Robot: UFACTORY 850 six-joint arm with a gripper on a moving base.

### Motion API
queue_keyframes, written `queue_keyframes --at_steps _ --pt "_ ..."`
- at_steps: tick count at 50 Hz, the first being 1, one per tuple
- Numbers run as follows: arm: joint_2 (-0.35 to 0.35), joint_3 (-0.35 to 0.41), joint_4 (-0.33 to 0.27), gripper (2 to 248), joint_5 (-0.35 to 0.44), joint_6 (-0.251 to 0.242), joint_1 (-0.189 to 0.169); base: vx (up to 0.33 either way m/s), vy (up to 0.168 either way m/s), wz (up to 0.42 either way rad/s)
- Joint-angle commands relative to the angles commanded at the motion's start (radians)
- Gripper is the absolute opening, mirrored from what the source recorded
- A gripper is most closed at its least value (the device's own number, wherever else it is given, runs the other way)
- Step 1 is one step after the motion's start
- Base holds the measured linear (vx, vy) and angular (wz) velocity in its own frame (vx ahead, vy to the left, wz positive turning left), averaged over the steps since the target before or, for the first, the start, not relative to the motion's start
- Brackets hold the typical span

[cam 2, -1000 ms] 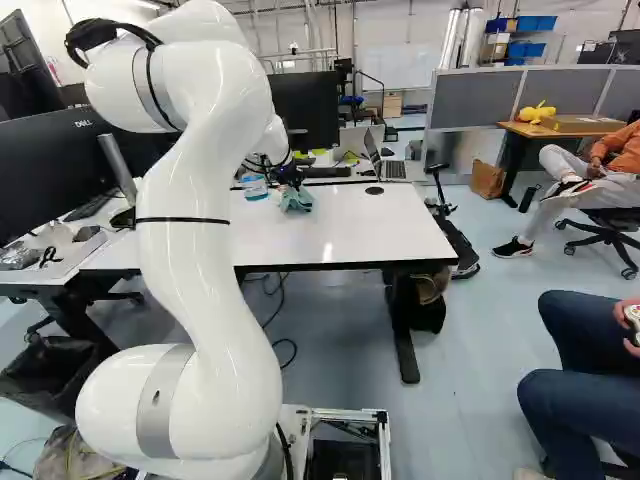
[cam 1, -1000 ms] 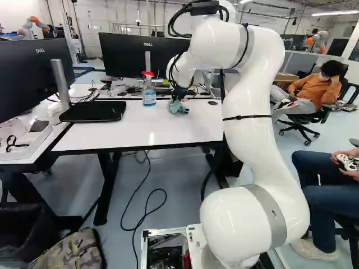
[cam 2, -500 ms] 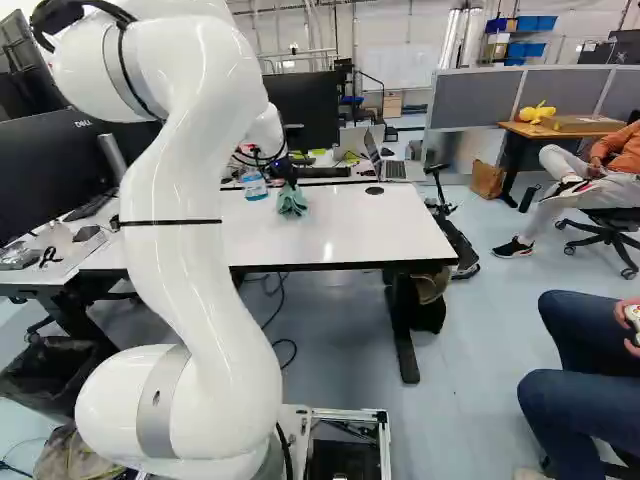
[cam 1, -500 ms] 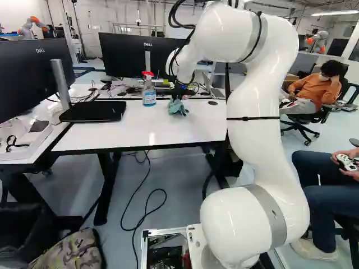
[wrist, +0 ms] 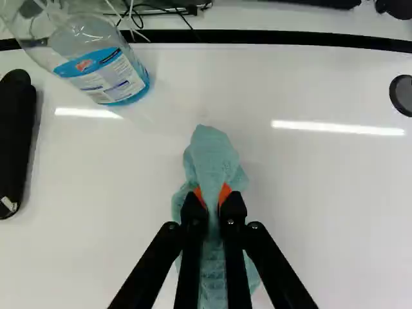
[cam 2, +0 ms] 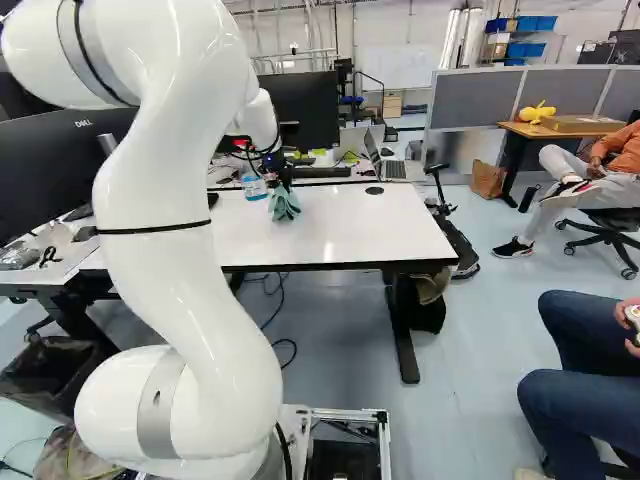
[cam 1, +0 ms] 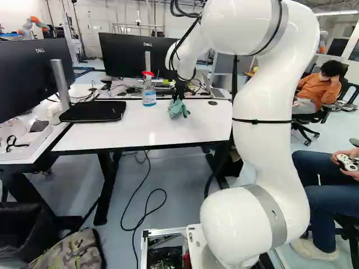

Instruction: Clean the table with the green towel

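At the left of the left base view, you have a large dark monitor (cam 1: 33, 81) on a silver stand, with a black bin (cam 1: 25, 230) low on the floor below it and a camouflage-patterned bag (cam 1: 70, 252) beside the bin. Next comes a flat black object (cam 1: 92, 111) lying on the white, black-edged desk (cam 1: 126, 134). Under the desk, a black cable (cam 1: 147, 213) loops across the floor. A second dark monitor (cam 1: 126, 56) stands farther back. To the right of the flat object, a clear spray bottle (cam 1: 149, 96) with a red head and blue liquid stands upright toward the desk's far edge. Just right of the bottle and nearer to you, your claw (cam 1: 178, 98) points down over the desk, closed on the green towel (cam 1: 179, 110); the wrist view shows the bunched cloth pinched between its two orange pads (wrist: 224, 193). The towel hangs below the claw, above the far part of the desk; you cannot tell whether its lower end touches the surface. Farther right, a round black disc (cam 1: 212, 103) sits in the desktop, with an open laptop (cam 2: 394, 169) behind it. Your white arm (cam 1: 263, 157) rises right of the middle and reaches over toward the towel.
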Motion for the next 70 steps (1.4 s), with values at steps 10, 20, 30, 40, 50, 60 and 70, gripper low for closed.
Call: queue_keyframes --at_steps 10,20,30,40,50,60,70 --pt "0.031 0.011 0.000 37 -0.046 0.000 0.001 0.000 0.000 0.000" --pt "0.055 0.014 0.000 37 -0.046 0.000 0.001 0.000 0.000 0.000" --pt "0.062 0.014 0.000 37 -0.046 0.000 0.001 0.000 0.000 0.000" --pt "0.062 0.014 0.000 37 -0.046 0.000 0.001 0.000 0.000 0.000" --pt "0.041 -0.013 0.000 37 -0.035 0.000 -0.008 0.000 0.000 0.000" --pt "-0.002 -0.064 0.000 37 0.018 0.000 -0.022 0.000 0.000 0.000" --pt "-0.064 -0.121 0.000 37 0.064 0.000 -0.029 0.000 0.000 0.000"
